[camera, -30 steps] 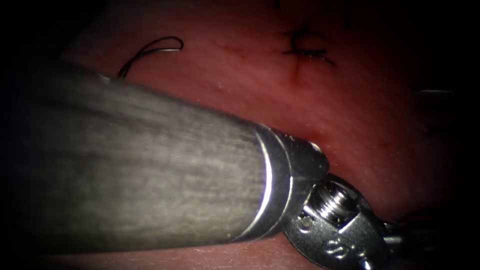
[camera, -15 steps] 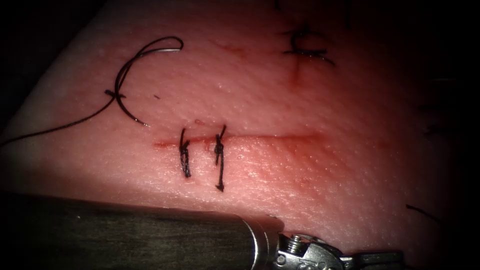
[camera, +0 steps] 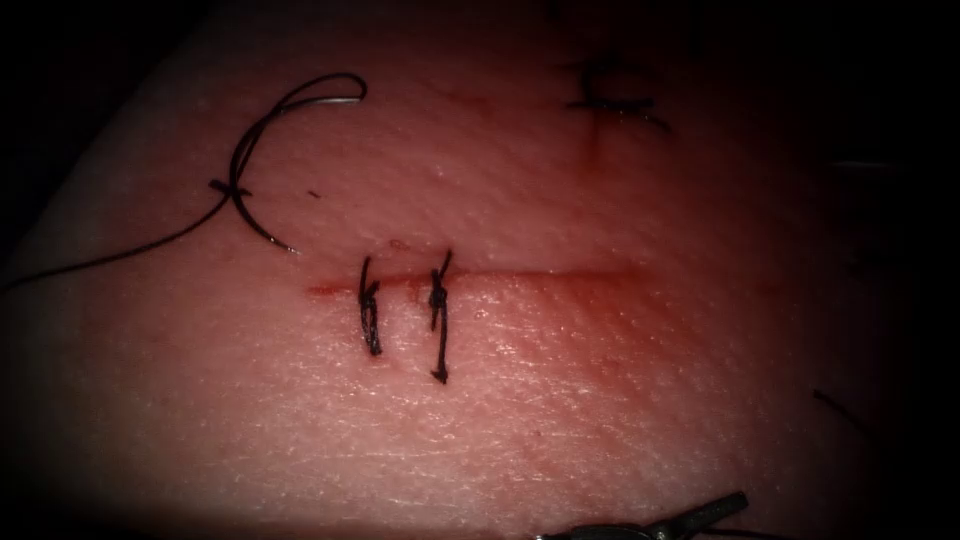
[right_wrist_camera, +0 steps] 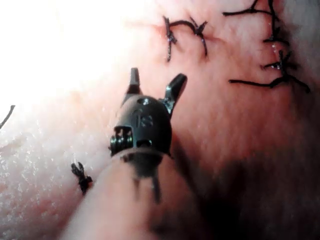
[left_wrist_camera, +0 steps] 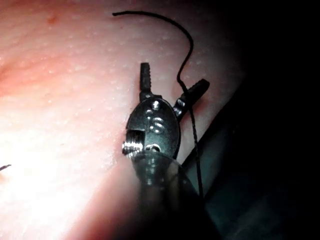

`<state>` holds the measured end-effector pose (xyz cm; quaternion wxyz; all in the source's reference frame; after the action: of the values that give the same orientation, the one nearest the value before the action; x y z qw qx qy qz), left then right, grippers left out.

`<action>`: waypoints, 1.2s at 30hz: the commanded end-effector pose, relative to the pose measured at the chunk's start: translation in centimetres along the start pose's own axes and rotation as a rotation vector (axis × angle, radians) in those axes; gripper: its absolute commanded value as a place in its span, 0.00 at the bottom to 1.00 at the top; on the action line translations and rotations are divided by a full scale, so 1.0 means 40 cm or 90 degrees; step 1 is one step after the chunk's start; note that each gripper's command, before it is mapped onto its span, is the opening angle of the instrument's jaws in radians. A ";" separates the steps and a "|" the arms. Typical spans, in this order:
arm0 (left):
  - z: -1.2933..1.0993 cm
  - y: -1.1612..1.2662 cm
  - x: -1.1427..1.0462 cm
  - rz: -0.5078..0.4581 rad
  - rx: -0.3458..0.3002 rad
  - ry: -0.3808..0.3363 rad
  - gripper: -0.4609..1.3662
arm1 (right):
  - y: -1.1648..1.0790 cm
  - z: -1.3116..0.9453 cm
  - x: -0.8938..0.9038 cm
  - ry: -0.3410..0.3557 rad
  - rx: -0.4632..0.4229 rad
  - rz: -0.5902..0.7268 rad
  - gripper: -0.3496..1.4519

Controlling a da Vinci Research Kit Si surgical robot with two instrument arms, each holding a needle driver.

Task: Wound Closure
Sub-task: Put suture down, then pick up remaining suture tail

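Endoscope view: needle lies free on tissue, both tools empty.

Tissue (needle on it)

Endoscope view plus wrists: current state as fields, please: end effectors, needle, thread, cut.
left end effector: jaws open, holding nothing; loose strand beside one jaw
right end effector: jaws open, holding nothing, over tissue
needle: lying on tissue above left end of cut, unheld
thread: trails from needle leftward
cut: two stitches across left part
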<state>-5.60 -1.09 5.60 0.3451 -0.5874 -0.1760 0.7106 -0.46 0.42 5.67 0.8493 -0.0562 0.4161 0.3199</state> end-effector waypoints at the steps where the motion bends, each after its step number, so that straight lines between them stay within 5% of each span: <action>1: -0.0010 0.0000 0.0007 -0.005 0.010 -0.010 0.76 | -0.0006 0.0003 0.0001 -0.001 0.007 -0.003 0.65; 4: -0.0037 0.0005 0.0012 -0.025 0.054 -0.068 0.83 | -0.0020 0.0008 0.0003 -0.003 0.011 -0.003 0.66; 10: -0.0099 0.0018 -0.0001 -0.053 0.064 -0.156 0.82 | -0.0035 0.0014 0.0010 -0.001 0.016 -0.003 0.66; 19: -0.0223 -0.0015 0.0016 -0.043 0.033 -0.163 0.82 | -0.0064 0.0036 0.0029 0.002 0.035 -0.007 0.66; 36: -0.0349 -0.0040 0.0125 0.080 0.094 -0.161 0.81 | -0.0145 0.0133 0.0076 0.013 0.169 -0.050 0.65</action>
<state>-4.26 -0.84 4.99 0.3175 -0.4764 -0.1309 0.8094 0.39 0.30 5.69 0.8570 0.0352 0.4601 0.2295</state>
